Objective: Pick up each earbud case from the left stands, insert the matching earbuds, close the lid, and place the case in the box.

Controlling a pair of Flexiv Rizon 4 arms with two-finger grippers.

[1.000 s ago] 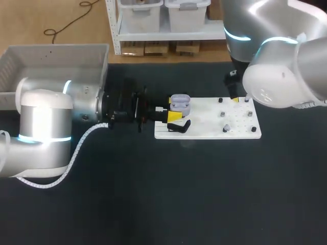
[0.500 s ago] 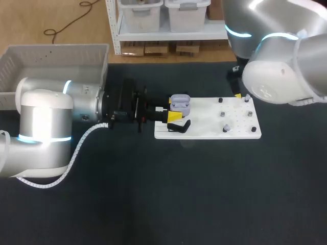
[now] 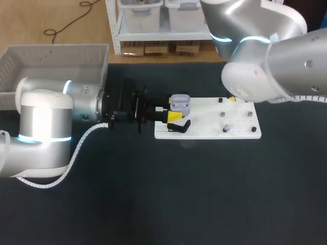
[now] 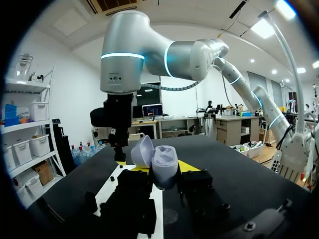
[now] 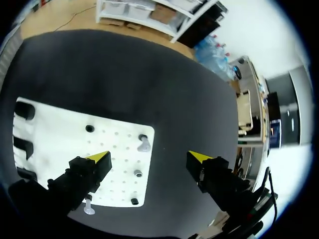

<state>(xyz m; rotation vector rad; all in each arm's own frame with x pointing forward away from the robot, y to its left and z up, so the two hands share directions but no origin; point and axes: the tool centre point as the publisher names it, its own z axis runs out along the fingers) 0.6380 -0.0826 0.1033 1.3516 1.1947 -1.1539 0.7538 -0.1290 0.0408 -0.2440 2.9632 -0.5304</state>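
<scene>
Centrally, left gripper (image 4: 162, 172) is grasping the open case (image 3: 180, 104). Right gripper (image 5: 148, 157) is hanging released above the board (image 3: 204, 130), bin (image 3: 51, 53) upper left.

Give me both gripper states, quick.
Left gripper: closed on the lavender earbud case, whose lid is open.
Right gripper: open, holding nothing, above the white board.

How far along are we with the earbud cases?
Done: the left end effector grips the lavender plastic earbud case, lid open. In hand: the open right end effector hovers over the white pegboard, near a pale earbud. Left: inserting earbuds, closing the lid, placing it in the grey plastic box.
</scene>
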